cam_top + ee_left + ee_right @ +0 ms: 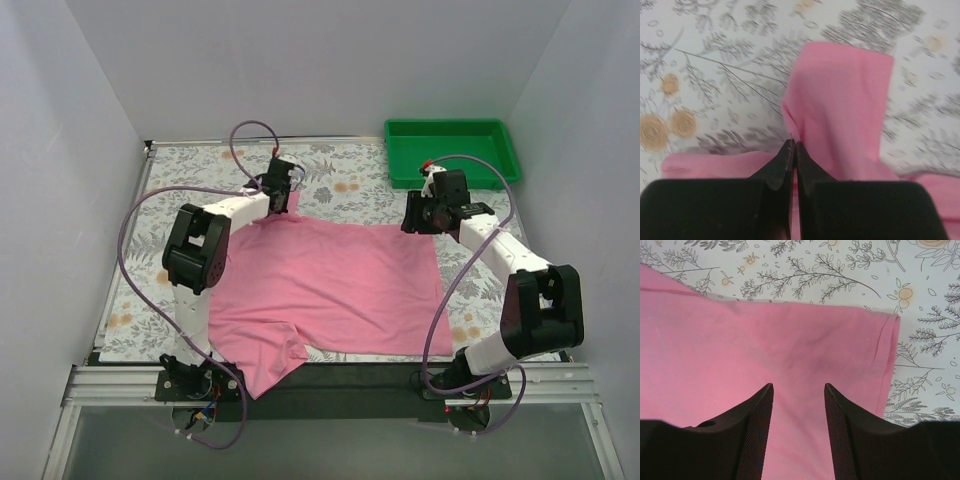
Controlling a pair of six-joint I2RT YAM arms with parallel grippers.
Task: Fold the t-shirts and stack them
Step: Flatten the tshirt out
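Observation:
A pink t-shirt lies spread across the middle of the table, one sleeve hanging over the near edge. My left gripper is at the shirt's far left corner. In the left wrist view it is shut on a pinch of the pink t-shirt, with a sleeve lying beyond the tips. My right gripper hovers at the shirt's far right corner. In the right wrist view it is open over the pink t-shirt, with the hem at the right.
A green plastic tray stands at the far right of the table, apart from the shirt. The table has a floral cloth. White walls close in the left, far and right sides.

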